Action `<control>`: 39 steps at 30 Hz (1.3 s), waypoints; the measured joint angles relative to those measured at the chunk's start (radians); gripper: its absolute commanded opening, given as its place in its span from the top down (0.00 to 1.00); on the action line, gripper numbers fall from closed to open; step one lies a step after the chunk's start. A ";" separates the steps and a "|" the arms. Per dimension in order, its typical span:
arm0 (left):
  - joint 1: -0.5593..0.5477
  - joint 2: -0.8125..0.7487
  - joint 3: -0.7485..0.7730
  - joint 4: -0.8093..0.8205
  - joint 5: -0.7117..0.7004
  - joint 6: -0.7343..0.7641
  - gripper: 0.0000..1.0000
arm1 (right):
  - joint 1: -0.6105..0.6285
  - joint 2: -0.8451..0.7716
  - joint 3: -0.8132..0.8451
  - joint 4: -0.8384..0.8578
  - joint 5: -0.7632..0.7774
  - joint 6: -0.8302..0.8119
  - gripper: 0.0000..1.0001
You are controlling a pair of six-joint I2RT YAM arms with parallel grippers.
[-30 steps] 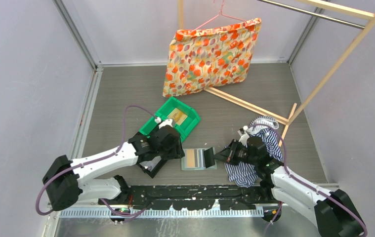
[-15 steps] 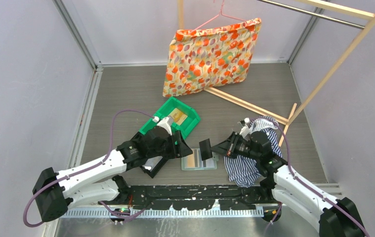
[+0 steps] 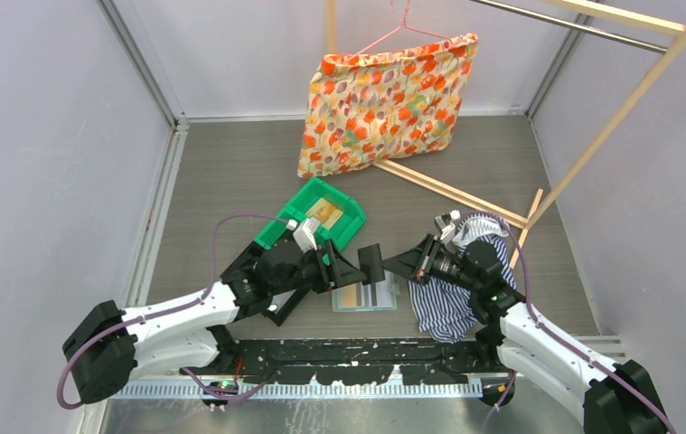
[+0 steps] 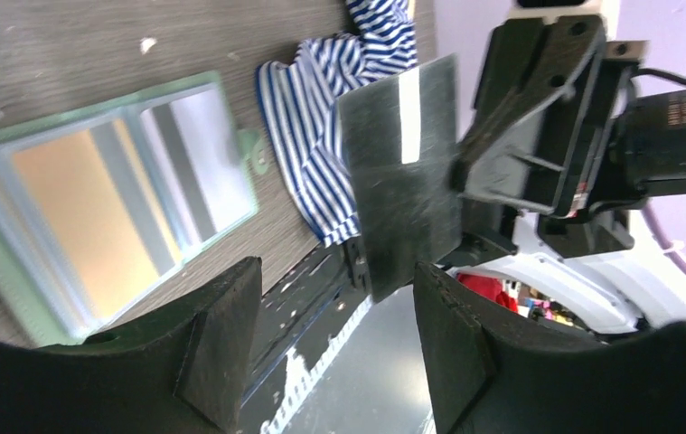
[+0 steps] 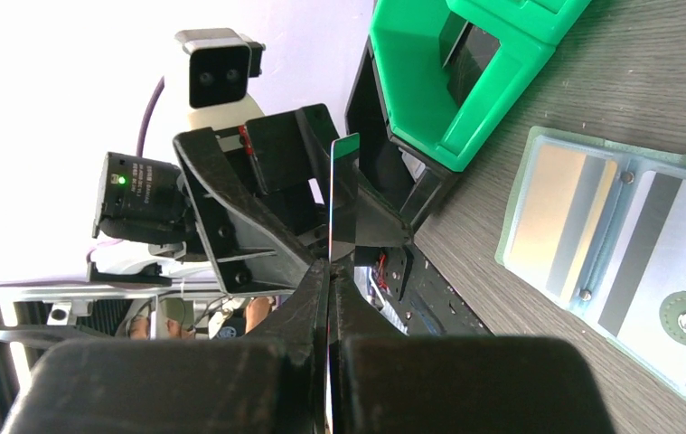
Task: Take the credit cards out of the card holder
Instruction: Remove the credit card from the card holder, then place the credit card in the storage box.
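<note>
While right fingers (image 5: 310, 297) pinch one credit card (image 4: 402, 172) by its edge, left fingers (image 4: 221, 334) stand open near it. Card likely thin, stiff, slick: take the flat faces.

1. The grey wood-grain bench (image 3: 230, 172) carries everything.
2. A bright green bin (image 3: 350, 226) sits left of centre.
3. The card holder (image 3: 363, 297) lies open and flat near the front edge.
4. A crumpled striped cloth (image 3: 443, 312) lies just right of it.
5. A wooden rail (image 3: 447, 190) runs diagonally behind.
</note>
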 measured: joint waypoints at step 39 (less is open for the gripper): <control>0.011 -0.079 0.217 -0.298 -0.160 0.096 0.99 | 0.000 -0.028 0.044 -0.255 0.051 -0.100 0.20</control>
